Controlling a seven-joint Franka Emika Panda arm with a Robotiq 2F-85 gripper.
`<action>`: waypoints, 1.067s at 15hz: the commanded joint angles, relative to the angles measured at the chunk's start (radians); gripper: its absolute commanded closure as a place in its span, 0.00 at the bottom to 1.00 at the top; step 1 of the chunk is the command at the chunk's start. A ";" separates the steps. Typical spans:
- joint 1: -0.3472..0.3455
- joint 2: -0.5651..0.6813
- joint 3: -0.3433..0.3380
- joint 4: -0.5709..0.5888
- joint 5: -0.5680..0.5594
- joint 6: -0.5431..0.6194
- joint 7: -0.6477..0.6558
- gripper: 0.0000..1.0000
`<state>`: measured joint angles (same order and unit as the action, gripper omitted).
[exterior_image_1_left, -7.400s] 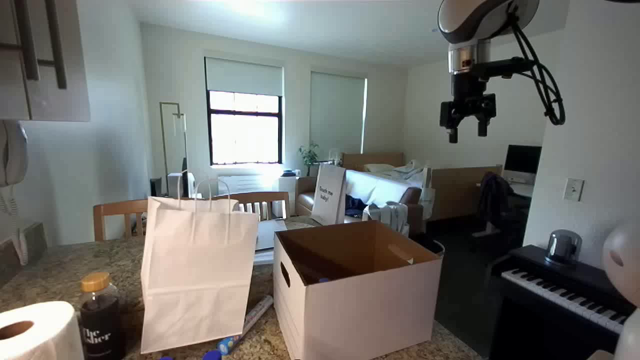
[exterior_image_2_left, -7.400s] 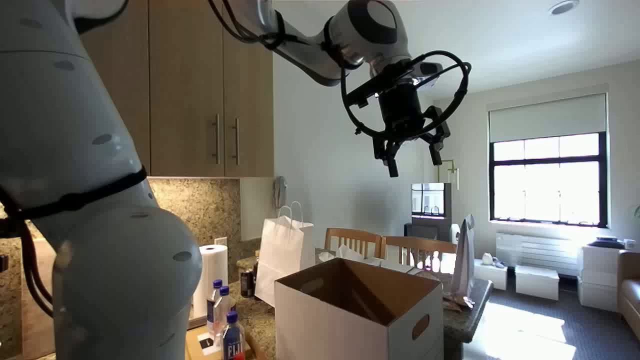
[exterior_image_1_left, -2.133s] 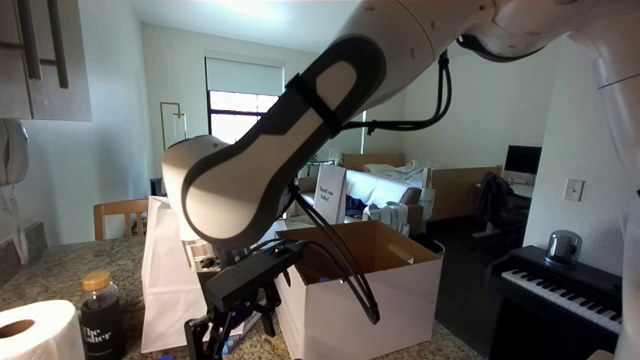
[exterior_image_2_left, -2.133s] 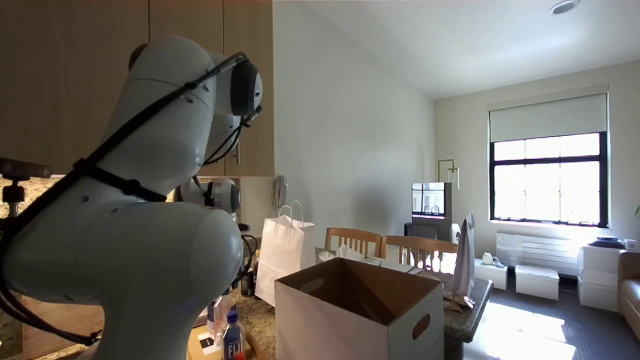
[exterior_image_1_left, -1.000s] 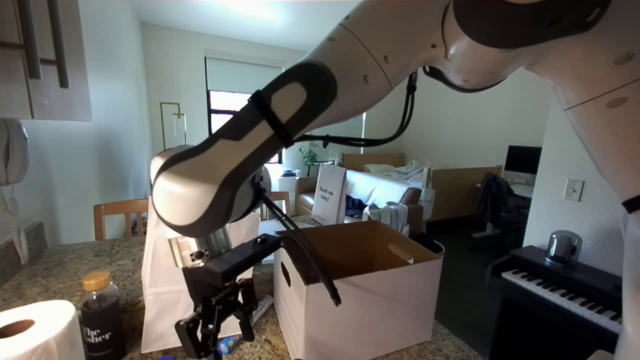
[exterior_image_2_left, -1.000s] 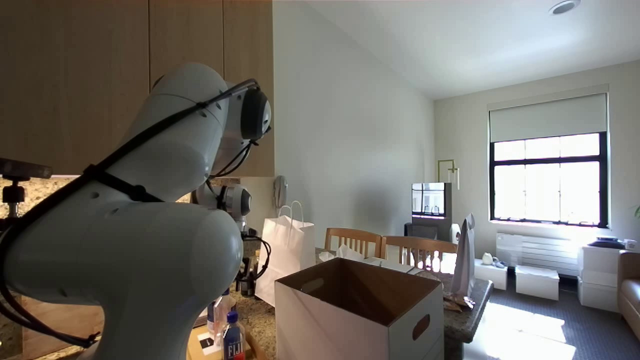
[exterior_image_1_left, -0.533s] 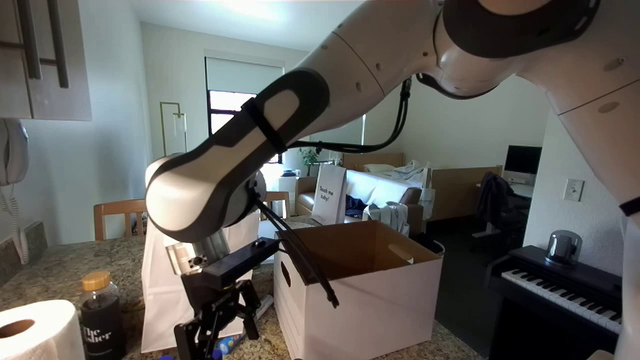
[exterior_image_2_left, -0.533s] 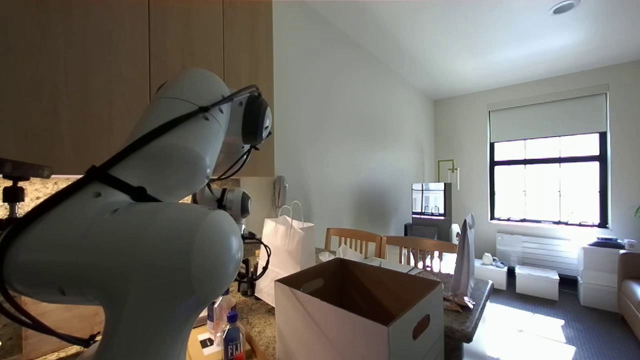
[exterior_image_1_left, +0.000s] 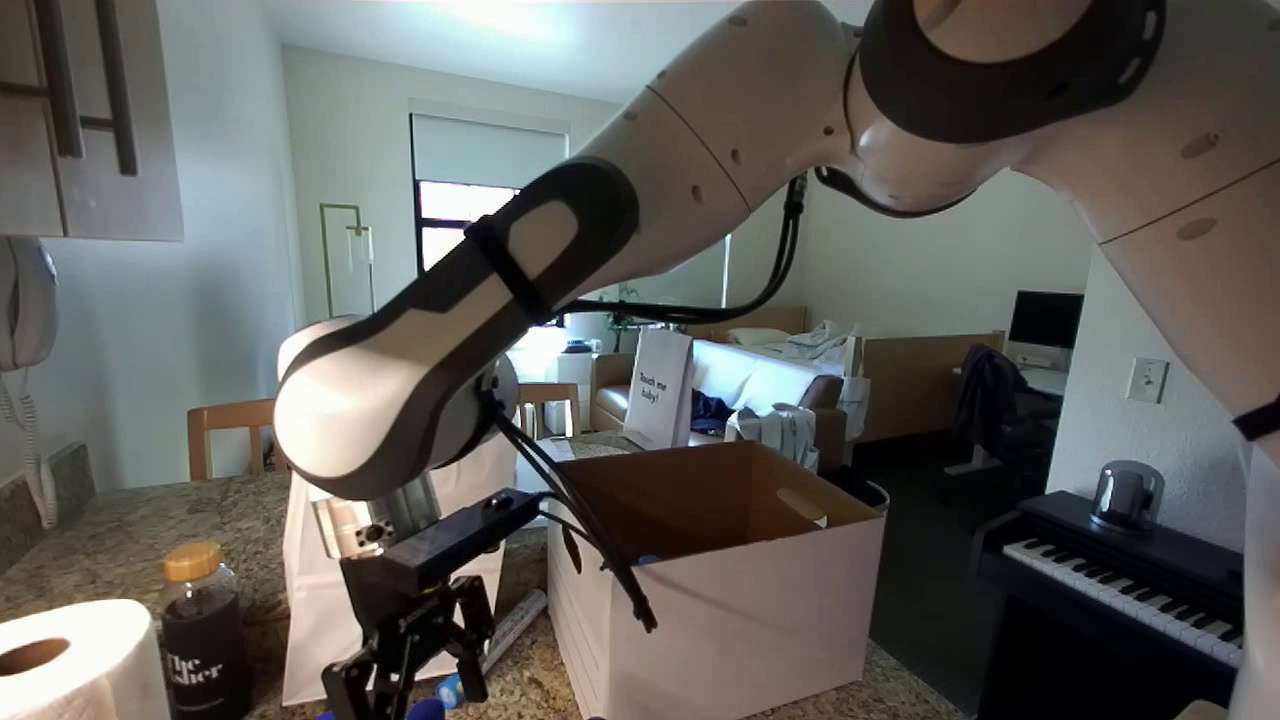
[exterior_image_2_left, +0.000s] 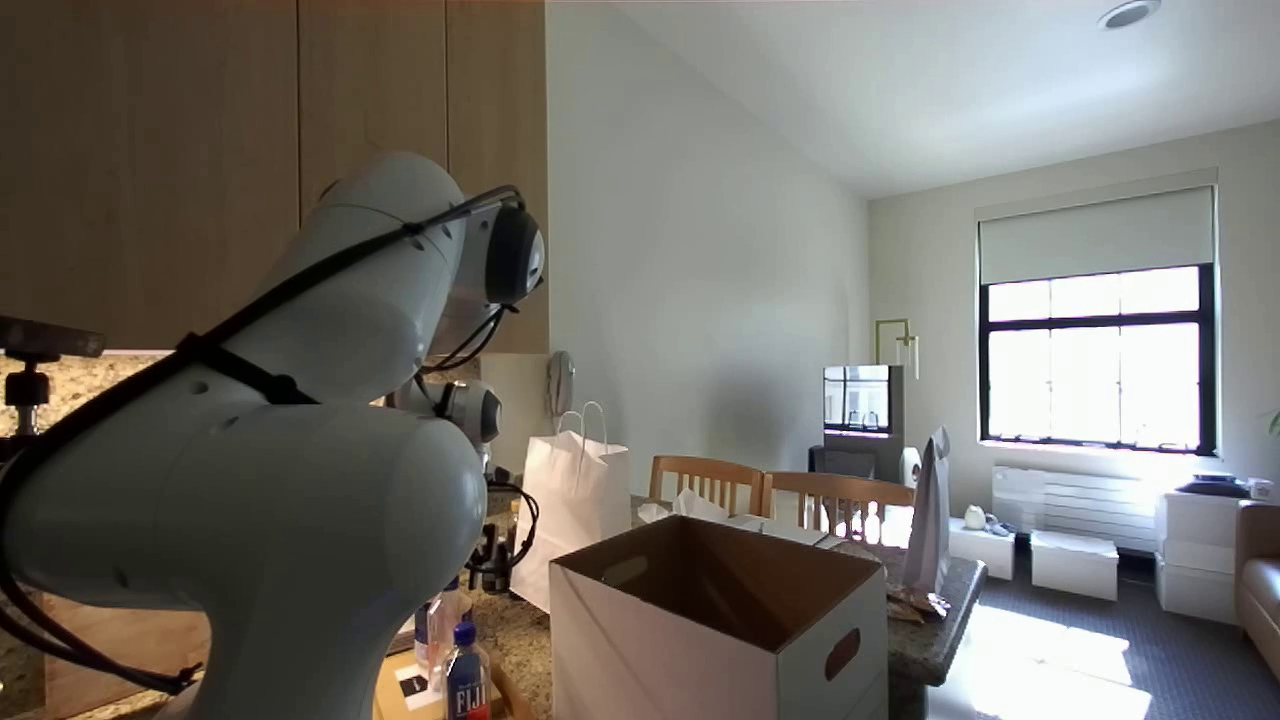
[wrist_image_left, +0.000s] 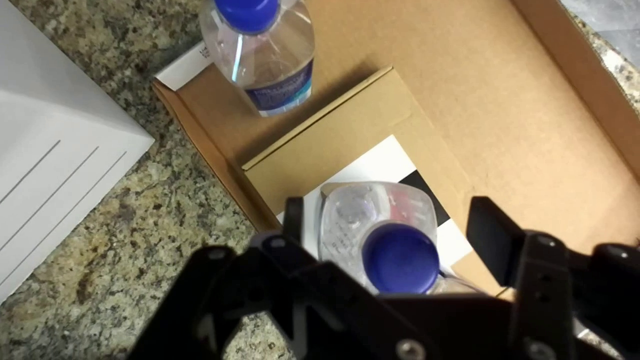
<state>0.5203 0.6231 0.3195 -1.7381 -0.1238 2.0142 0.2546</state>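
In the wrist view a clear bottle with a dark blue cap (wrist_image_left: 400, 257) stands between the spread fingers of my gripper (wrist_image_left: 393, 230). Gaps show on both sides of it, and neither finger seems to touch it. The gripper's body hides its lower right part, where some other clear thing (wrist_image_left: 452, 284) peeks out. A second blue-capped bottle (wrist_image_left: 280, 87) stands farther up that view. In an exterior view my gripper (exterior_image_1_left: 408, 690) points down in front of the paper bag, close to a blue cap (exterior_image_1_left: 427, 710). The arm partly hides the bottles in an exterior view, but one FIJI bottle (exterior_image_2_left: 467, 685) shows.
Beneath the bottles lie a cardboard tray (wrist_image_left: 480, 110) and a small brown box (wrist_image_left: 325, 150). Close by stand a white open box (exterior_image_1_left: 740, 640), a white paper bag (exterior_image_2_left: 575, 500), an orange-capped bottle (exterior_image_1_left: 203, 640) and a paper roll (exterior_image_1_left: 100, 670). A printed tube (exterior_image_1_left: 518, 628) lies between bag and box.
Several seconds ago the gripper hung high in the air; the arm has since swung over to the bottles. During the last half second it has sunk slightly, shifting left in an exterior view.
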 joint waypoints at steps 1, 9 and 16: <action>0.007 0.004 -0.013 0.011 0.027 0.012 -0.010 0.47; 0.012 -0.001 -0.021 -0.010 0.016 0.027 -0.006 0.86; 0.051 -0.040 -0.067 -0.023 -0.037 0.063 0.084 0.86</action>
<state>0.5393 0.6256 0.2920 -1.7301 -0.1283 2.0340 0.2696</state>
